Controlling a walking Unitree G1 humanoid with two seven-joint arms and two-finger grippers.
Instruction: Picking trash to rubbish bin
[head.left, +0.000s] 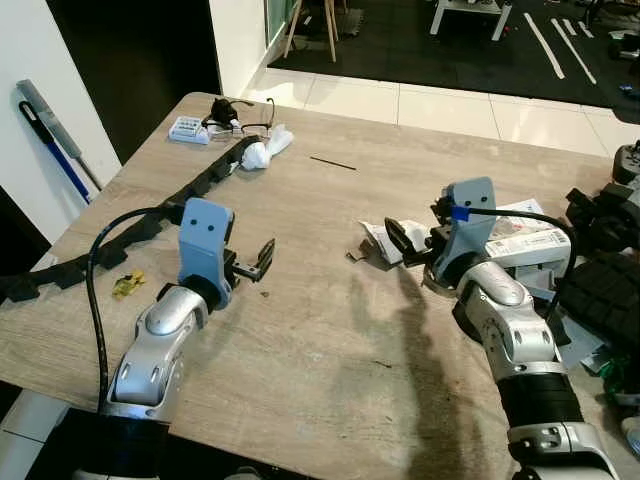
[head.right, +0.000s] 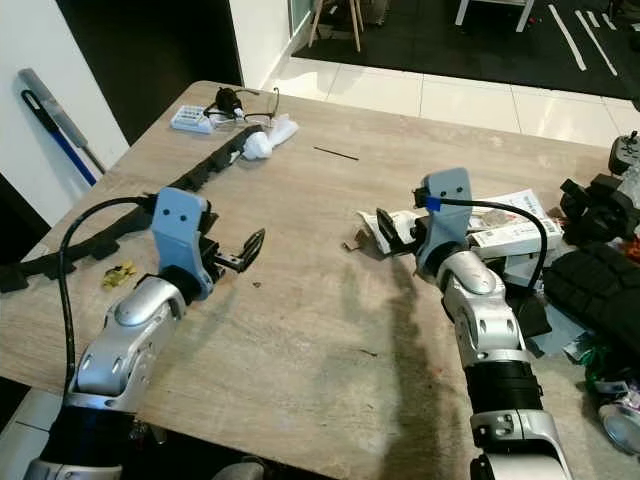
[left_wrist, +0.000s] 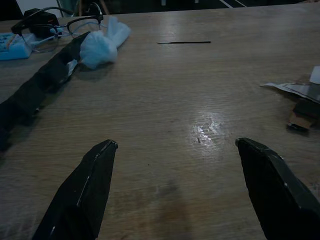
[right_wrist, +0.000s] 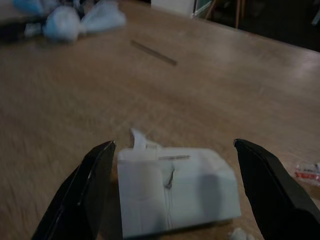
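Early stage by the look of it; nothing is being held, no bin visible; right gripper (right_wrist: 170, 185) is sitting fingers spread either side of a white folded wrapper (right_wrist: 175, 192) on the table (head.left: 330, 330), not yet closing; left gripper (left_wrist: 180, 190) is hovering wide open over bare wood; crumpled tissue (head.left: 265, 148) still lying at the far edge; right wrist view is showing the wrapper between the fingers, head views are partly hiding it behind the gripper.

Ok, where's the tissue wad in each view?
Left eye: tissue wad far left on the table, at the black strip's end.
Right eye: tissue wad, same place.
Left wrist: tissue wad far across the table, beside the black strip.
Right wrist: tissue wad blurred, far off.
Shared landmark: thin stick beside it.
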